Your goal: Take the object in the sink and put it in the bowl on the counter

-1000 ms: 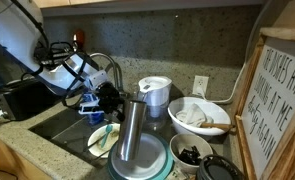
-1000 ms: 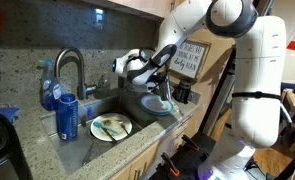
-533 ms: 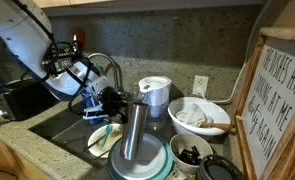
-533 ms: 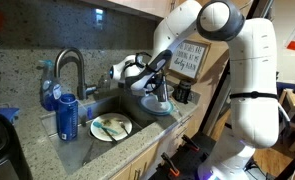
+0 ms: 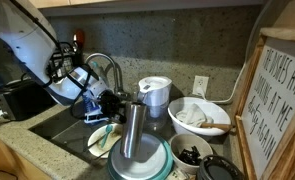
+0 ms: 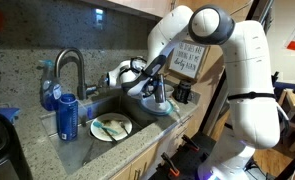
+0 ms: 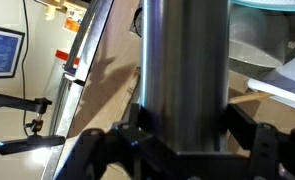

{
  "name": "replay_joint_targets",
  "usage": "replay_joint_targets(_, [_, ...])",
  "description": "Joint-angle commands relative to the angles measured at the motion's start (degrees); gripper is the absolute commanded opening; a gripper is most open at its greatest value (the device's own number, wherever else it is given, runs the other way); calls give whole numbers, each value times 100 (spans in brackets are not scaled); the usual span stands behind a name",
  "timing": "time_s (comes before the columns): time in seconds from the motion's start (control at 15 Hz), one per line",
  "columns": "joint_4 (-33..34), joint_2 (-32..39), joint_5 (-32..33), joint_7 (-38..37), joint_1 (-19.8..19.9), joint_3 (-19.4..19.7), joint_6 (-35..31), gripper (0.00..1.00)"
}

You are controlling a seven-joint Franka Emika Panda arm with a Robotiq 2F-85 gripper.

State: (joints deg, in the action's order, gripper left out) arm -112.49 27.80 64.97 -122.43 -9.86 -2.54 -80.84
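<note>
My jaws are closed around the tumbler (image 5: 133, 128). In the wrist view its silver wall (image 7: 184, 70) fills the middle of the picture, and my black fingers (image 7: 135, 122) press against it on both sides, high on its body. The tumbler hangs upright over the teal-rimmed bowl (image 5: 155, 160) on the speckled bench (image 5: 12, 150), out of the sink (image 5: 57, 125). In both exterior views its base is above the bowl. From the other side I see the same tumbler (image 6: 160, 95) over the same bowl (image 6: 163, 110), near the bench's front edge beside the basin. My white arm (image 6: 217, 30) reaches across to it from above the sink. A plate (image 6: 111, 127) with utensils on it lies in the dark basin, under the curved chrome faucet (image 6: 72, 65), and a blue bottle (image 6: 67, 118) stands just beside the tap. Behind the tumbler is the clear pitcher (image 5: 154, 95) with a white lid. To that side sit a white bowl (image 5: 199, 117) and a small bowl (image 5: 190, 153) with dark contents, close to the teal one. A framed sign (image 5: 282, 95) leans at the end of the bench.
</note>
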Motion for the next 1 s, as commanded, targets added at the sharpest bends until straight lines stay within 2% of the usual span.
replay_joint_targets(0.0, [100, 60, 94, -273, -103, -28, 511, 61])
replay_joint_targets(0.53, [93, 303, 94, -662, -147, -27, 1208, 61])
replay_joint_targets(0.93, [148, 533, 139, -657, -65, -36, 1249, 61])
